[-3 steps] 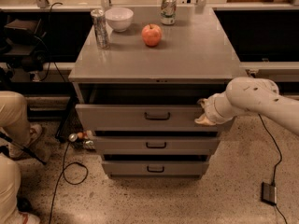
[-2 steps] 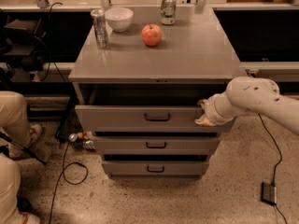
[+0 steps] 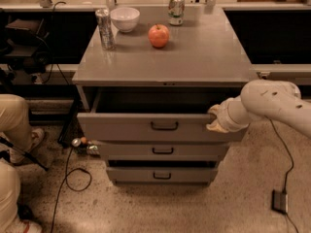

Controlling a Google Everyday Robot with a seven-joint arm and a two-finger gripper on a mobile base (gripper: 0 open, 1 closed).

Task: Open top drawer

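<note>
The robot's pale gripper [image 3: 215,121] rests on the upper edge of the wide grey metal top drawer [image 3: 146,128], at its right end; whether it clasps that edge I cannot tell. The drawer stands partway out beneath the grey cabinet top [image 3: 194,57], dark inside showing. Opening looks largely done; perhaps a further pull remains.
</note>
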